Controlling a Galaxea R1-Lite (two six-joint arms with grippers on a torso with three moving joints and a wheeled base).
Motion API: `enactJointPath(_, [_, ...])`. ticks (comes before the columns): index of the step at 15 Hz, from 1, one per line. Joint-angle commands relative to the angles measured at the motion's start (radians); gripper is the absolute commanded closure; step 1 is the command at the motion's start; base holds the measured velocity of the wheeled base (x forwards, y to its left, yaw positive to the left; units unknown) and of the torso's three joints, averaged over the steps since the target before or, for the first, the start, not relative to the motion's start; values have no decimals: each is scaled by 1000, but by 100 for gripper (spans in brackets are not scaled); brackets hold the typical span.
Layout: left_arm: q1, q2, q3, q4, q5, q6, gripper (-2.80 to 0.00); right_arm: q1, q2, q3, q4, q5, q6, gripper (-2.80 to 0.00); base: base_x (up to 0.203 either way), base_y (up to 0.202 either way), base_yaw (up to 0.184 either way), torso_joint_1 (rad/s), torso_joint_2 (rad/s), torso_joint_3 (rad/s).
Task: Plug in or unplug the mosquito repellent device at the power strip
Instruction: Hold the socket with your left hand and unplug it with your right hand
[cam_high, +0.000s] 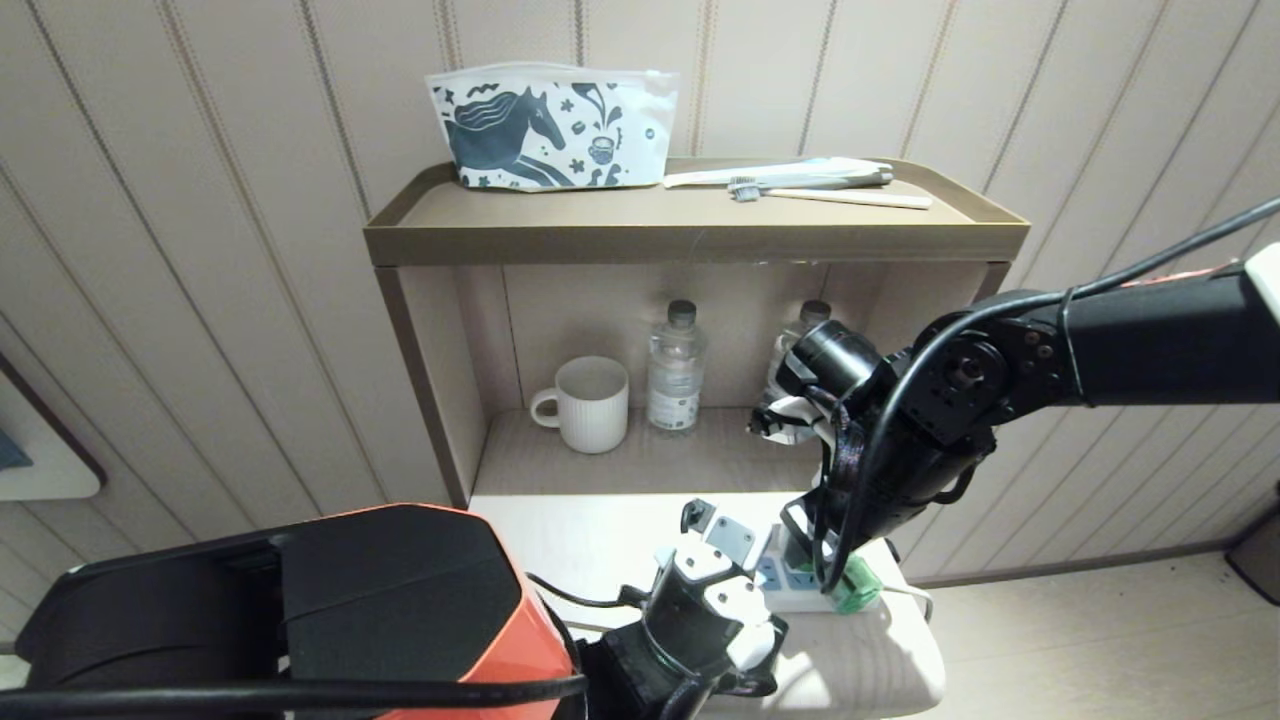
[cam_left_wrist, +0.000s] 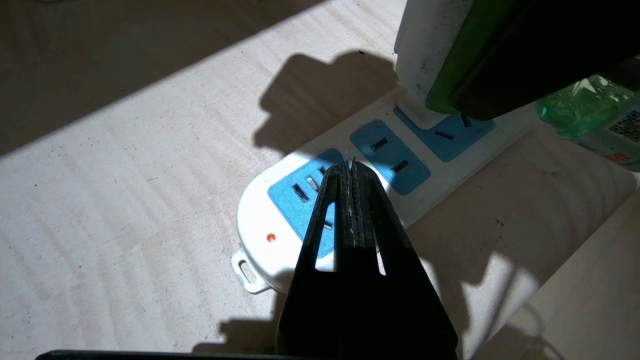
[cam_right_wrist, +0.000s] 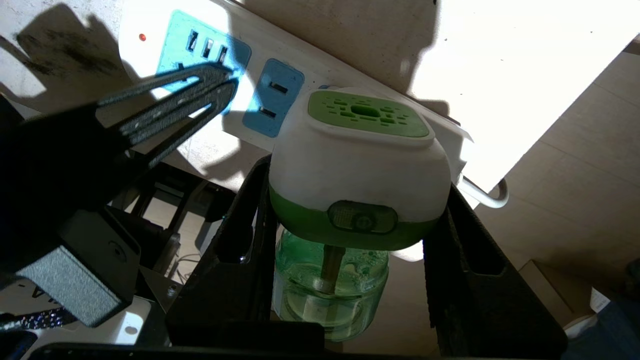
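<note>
Head view: your right gripper (cam_high: 835, 570) reaches down to the power strip (cam_high: 790, 585) at the worktop's (cam_high: 600, 530) front right edge.

Left wrist view: your left gripper (cam_left_wrist: 350, 167), pressed together, rests on the strip's end.

Right wrist view: the right gripper's fingers (cam_right_wrist: 250, 210) pinch the mosquito repellent device (cam_right_wrist: 357, 165), seated in the strip. Judge it light, rigid and smooth; hold the white head, not the bottle.

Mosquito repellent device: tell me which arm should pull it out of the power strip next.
Right. The right gripper already clamps the mosquito repellent device, seated in the power strip. The left gripper, fingers shut, presses the strip's button end and is better placed to steady it.
</note>
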Motion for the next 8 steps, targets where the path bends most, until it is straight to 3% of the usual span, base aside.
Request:
enactJointPath(1, [7,25,1,-1,4,-1,0,0,4,0,4,0,0,0,0,0,0,0,0,0])
enactJointPath(8, [4,27,11,-23,3,-1,0,2,-76,-13,5,-11,-4,0,0,0,0,0,0,0])
